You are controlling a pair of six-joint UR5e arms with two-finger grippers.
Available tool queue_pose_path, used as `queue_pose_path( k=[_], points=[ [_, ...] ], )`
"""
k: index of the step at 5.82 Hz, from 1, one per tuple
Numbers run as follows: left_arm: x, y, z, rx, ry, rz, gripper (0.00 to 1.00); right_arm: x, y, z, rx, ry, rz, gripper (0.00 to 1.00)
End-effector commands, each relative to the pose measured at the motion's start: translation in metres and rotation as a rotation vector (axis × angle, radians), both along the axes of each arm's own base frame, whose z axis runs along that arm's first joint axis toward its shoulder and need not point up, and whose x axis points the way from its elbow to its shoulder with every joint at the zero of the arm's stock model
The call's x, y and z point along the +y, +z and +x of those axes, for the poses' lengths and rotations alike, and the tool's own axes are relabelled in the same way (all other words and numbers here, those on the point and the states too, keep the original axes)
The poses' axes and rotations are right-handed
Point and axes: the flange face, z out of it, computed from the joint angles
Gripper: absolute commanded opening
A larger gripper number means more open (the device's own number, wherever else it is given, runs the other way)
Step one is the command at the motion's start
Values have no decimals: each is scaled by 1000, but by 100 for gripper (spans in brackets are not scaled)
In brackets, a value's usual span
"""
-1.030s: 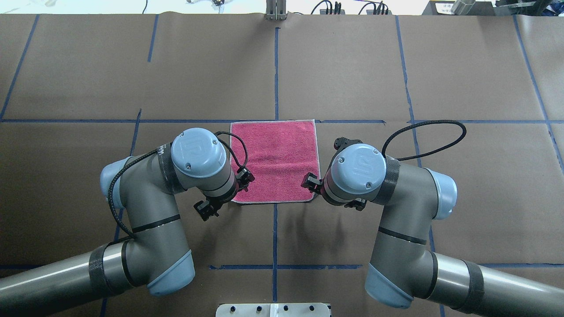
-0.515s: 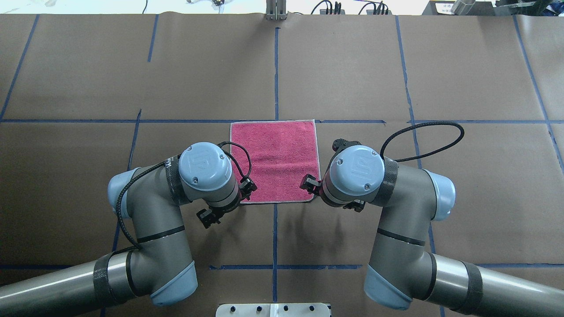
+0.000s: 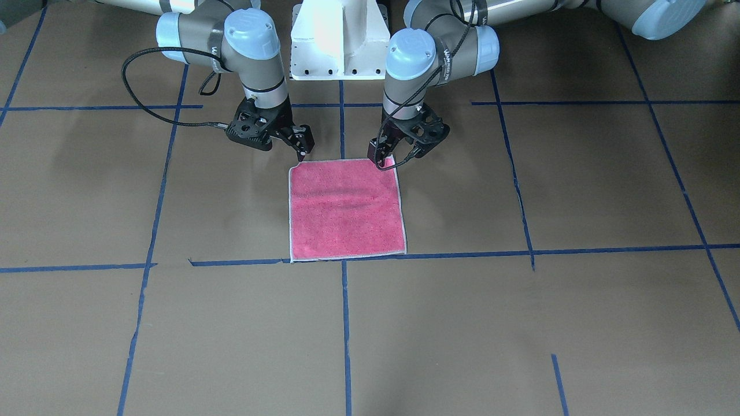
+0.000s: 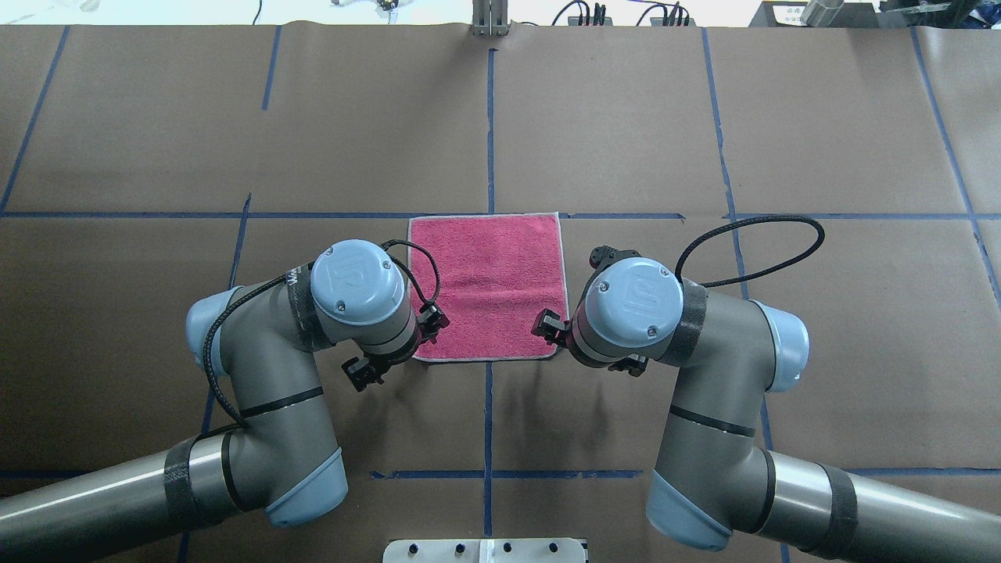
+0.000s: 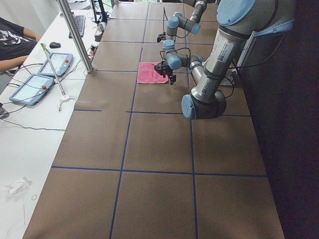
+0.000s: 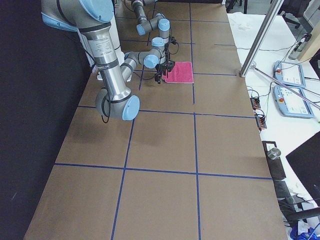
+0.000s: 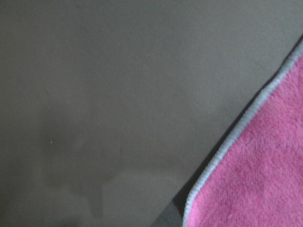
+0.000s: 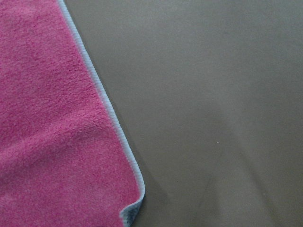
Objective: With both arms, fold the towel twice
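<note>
Presently find the towel [image 3: 346,211] spread flat in a single layer on the brown paper-covered table [image 3: 520,323], pink-red face up, squared against a blue tape line [image 3: 578,251] at the edge farthest from the robot. Record no fold made. Judge the task at its opening step, the pick-up of the two robot-side corners.

Note the left gripper [image 3: 388,162] lowered onto the corner on its own side, fingers spread, with one tip seemingly on the pink pile just inside the pale border [image 7: 222,146] and the other outside it. Parted, then, and gripping nothing. Note the right gripper [image 3: 300,149] poised just above and beside the opposite near corner. Can tell from the front view that it is parted.

Read the mirrored stance as deliberate: one arm per corner, so as to lift the near edge evenly and carry it over to the far edge without skewing the cloth. Confirm a close approach from both wrist views, with only border, pile and bare paper in sight and no fingers.

Flag a slight curl at the corner in the right wrist view, likely helpful for slipping a finger beneath. Expect limp terry to sag between two holds. Advise matched closing and lifting, lest one corner slip and drag the towel off the tape line.
</note>
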Motion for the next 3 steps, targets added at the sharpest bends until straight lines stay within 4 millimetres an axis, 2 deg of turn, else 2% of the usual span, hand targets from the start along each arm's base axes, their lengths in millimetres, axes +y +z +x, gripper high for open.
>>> queue_pose_path(
  k=[1,3],
  points=[
    [-1,0,0,0,6,5,90,0,-2,1,-3,1,2,100],
    [-1,0,0,3,7,8,62,-1,-3,1,-5,2,1,100]
  ],
)
